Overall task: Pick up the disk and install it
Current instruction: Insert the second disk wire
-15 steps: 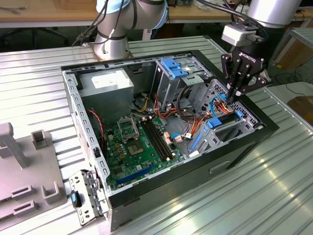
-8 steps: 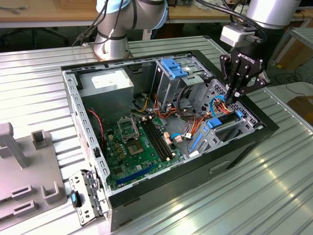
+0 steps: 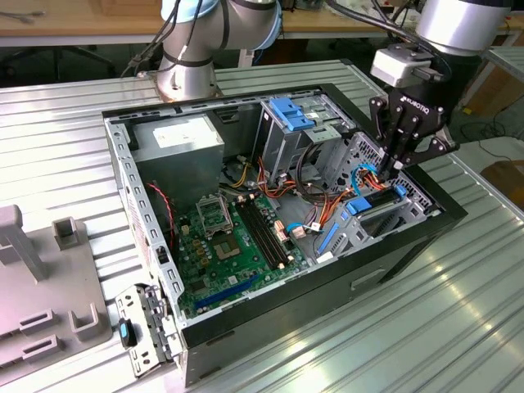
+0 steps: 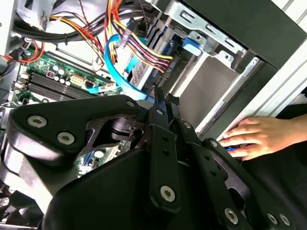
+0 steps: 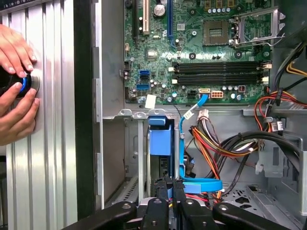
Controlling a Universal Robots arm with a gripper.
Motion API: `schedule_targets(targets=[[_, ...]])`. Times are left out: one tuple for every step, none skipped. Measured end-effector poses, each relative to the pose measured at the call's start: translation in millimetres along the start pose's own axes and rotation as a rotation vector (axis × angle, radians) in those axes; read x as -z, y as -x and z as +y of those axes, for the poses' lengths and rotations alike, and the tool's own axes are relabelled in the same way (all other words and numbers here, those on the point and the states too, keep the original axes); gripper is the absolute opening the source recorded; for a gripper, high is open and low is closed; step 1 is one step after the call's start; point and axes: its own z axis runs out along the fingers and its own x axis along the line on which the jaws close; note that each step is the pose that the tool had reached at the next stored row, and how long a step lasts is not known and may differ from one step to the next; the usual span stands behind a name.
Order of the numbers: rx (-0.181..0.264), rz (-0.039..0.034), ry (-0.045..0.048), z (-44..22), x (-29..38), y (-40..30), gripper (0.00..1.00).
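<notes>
In the exterior view the claw (image 3: pixel 391 168) hangs at the right of the frame, low over the open computer case (image 3: pixel 327 286) on the ribbed metal desk (image 3: pixel 458 327). Its fingers are drawn together; what they pinch cannot be told. Just beneath its tips the disk (image 3: pixel 378 201), blue-railed, sits in the drive bay at the case's right end. Orange and yellow wires (image 3: pixel 327 205) and a blue data cable (image 3: pixel 360 176) crowd that bay on the side toward the green motherboard (image 3: pixel 229 246). At the left edge of the first wrist view, a person's hands hold a dark round object on the desk beside the case.
</notes>
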Motion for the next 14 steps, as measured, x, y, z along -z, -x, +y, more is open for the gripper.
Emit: schedule_targets(targets=[[0.000,-0.0040,0.0000,0.1,-0.4,-2.2,0.16],[0.000,-0.0093,0.0000,0.1,-0.9,-4.5,0.16],[0.000,-0.0168,0.0000,0.2,-1.5,-7.4,0.16],[-0.001,-0.0350,0.0000,0.3,-2.5,-13.7,0.16],[-0.001,-0.0508,-0.0003,0.9,-3.7,-18.6,0.16],[-0.001,-0.0571,-0.0058,2.3,-4.1,-19.8,0.16],[-0.003,-0.0603,-0.0173,3.7,-4.3,-20.0,0.16],[-0.004,-0.0632,-0.0307,5.3,-4.6,-20.2,0.16],[-0.005,-0.0654,-0.0378,6.3,-4.9,-20.2,0.16],[-0.005,-0.0729,-0.0388,7.1,-5.4,-20.2,0.16],[-0.006,-0.0818,-0.0389,7.2,-5.7,-20.2,0.16],[-0.006,-0.0987,-0.0388,7.3,-6.3,-20.7,0.16],[-0.007,-0.1157,-0.0388,7.3,-6.8,-22.2,0.16],[-0.008,-0.1281,-0.0387,7.3,-7.4,-23.7,0.16]])
